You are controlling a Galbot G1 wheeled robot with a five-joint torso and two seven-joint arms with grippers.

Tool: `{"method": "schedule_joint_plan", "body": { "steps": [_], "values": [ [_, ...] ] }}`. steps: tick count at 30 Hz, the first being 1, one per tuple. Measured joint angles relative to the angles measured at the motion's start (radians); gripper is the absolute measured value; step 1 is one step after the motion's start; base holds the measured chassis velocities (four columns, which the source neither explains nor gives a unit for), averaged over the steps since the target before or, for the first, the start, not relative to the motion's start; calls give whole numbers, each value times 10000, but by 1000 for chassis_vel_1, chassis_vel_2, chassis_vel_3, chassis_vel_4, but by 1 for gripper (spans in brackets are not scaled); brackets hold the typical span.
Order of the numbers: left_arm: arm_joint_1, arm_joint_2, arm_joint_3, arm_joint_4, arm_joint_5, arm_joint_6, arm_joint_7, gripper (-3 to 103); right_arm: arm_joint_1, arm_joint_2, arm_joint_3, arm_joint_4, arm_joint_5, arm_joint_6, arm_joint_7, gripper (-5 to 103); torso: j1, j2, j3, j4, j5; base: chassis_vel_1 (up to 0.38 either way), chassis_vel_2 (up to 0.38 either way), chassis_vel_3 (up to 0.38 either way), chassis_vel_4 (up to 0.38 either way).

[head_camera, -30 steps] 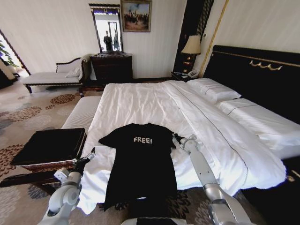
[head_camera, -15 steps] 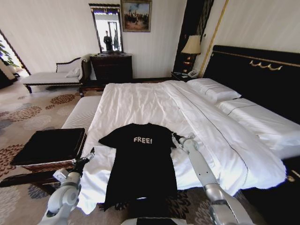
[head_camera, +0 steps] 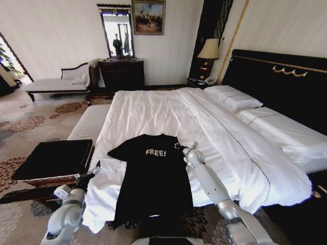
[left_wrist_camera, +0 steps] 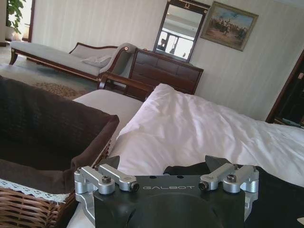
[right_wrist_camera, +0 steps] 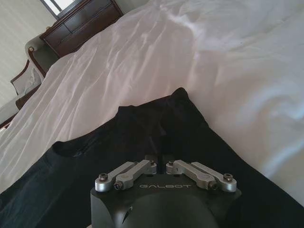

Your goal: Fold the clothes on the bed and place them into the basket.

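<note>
T-shirt [head_camera: 153, 176] lay unfolded; right gripper [head_camera: 180, 147], fingers pressed together, had carried its sleeve inward, starting the fold.

bed [head_camera: 153, 109] | T-shirt [head_camera: 153, 178] spread flat (hem seemingly overhanging)

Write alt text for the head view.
A black T-shirt lies flat on a white bed; the right gripper is folding its sleeve inward, the left gripper by the bed edge near a lined basket.
</note>
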Motion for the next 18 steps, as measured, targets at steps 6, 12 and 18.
{"method": "schedule_joint_plan", "body": {
  "steps": [6,12,18],
  "values": [
    [21,-6,-18,-5,-1,-4,5,100,-334,-91,-288,727,-505,224,-53,21,1,0,0,-2,-1,0,0,0,0],
    [-12,-46,36,-58,22,-4,2,100,-1271,-610,-441,2432,-1075,339,-87,43,1,0,0,-1,-1,0,0,0,0],
    [30,-46,64,-139,36,-2,-6,100,-2473,-1083,722,3156,-2161,1159,-187,65,0,1,-1,-1,1,0,0,0,0]
  ]
}}
